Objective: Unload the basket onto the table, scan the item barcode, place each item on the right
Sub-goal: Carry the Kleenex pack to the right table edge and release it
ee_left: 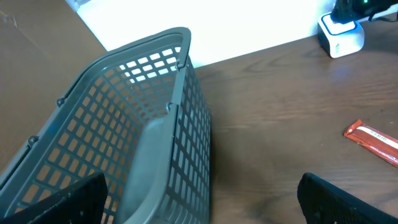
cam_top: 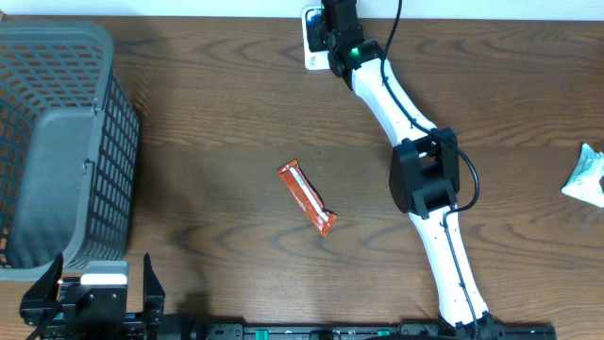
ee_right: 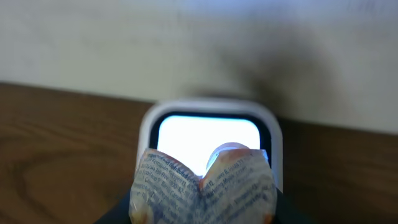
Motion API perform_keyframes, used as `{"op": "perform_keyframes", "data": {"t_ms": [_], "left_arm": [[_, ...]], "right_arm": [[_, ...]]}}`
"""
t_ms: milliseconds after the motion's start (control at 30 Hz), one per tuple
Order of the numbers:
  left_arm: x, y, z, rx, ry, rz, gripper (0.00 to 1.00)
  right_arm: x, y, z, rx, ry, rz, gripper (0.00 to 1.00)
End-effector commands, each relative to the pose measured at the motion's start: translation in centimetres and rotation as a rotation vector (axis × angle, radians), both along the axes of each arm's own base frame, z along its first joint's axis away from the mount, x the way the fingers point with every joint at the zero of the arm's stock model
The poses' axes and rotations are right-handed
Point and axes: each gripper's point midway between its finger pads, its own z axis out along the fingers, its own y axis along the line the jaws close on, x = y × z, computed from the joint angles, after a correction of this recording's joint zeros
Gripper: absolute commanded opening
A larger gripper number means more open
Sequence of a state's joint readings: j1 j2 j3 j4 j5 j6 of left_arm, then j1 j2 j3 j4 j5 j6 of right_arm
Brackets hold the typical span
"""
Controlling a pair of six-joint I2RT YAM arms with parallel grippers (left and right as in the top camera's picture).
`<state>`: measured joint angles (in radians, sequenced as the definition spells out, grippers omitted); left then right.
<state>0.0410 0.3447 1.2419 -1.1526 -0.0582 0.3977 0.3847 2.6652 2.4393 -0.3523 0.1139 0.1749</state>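
Observation:
My right gripper is shut on the item, a crinkled packet whose small-print side faces the wrist camera. The packet is held right in front of the white barcode scanner, and its glowing window shows just above the packet's top edge. From overhead, the right gripper reaches to the scanner at the table's far edge, hiding the packet. At the near left corner, my left gripper stands open and holds nothing. In the left wrist view, the left gripper faces the basket, with the scanner far off.
A grey mesh basket fills the left side and stands close in front of the left fingers; its wall shows in the left wrist view. An orange snack bar lies mid-table. A crumpled white packet sits at the right edge.

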Motion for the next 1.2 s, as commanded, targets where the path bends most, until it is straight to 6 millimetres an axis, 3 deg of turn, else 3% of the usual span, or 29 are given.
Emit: {"op": "perform_keyframes", "data": {"t_ms": [0, 100, 267, 367, 500, 667, 933, 1167], "left_arm": [[-0.1, 0.0, 0.1, 0.009, -0.006, -0.006, 0.98], [-0.1, 0.0, 0.1, 0.009, -0.006, -0.006, 0.98], [-0.1, 0.0, 0.1, 0.009, -0.006, -0.006, 0.98], [-0.1, 0.0, 0.1, 0.009, -0.006, -0.006, 0.98], [-0.1, 0.0, 0.1, 0.009, -0.006, -0.006, 0.98], [-0.1, 0.0, 0.1, 0.009, -0.006, -0.006, 0.98], [-0.1, 0.0, 0.1, 0.009, -0.006, -0.006, 0.98], [-0.1, 0.0, 0.1, 0.009, -0.006, -0.006, 0.98]], "right_arm": [[-0.6, -1.1, 7.7, 0.017, -0.08, -0.018, 0.26], [-2.2, -3.0, 11.0, -0.017, -0.056, -0.043, 0.22], [-7.1, -9.6, 15.2, -0.169, 0.05, -0.211, 0.21], [-10.6, -14.3, 16.4, -0.253, 0.144, -0.331, 0.21], [-15.5, -21.1, 16.5, -0.316, 0.3, -0.516, 0.21], [-20.0, -29.2, 14.2, -0.353, 0.522, -0.693, 0.23], [-24.6, -41.0, 9.0, -0.286, 0.73, -1.005, 0.18], [-27.8, -48.0, 2.0, -0.237, 0.819, -1.165, 0.19]]}}
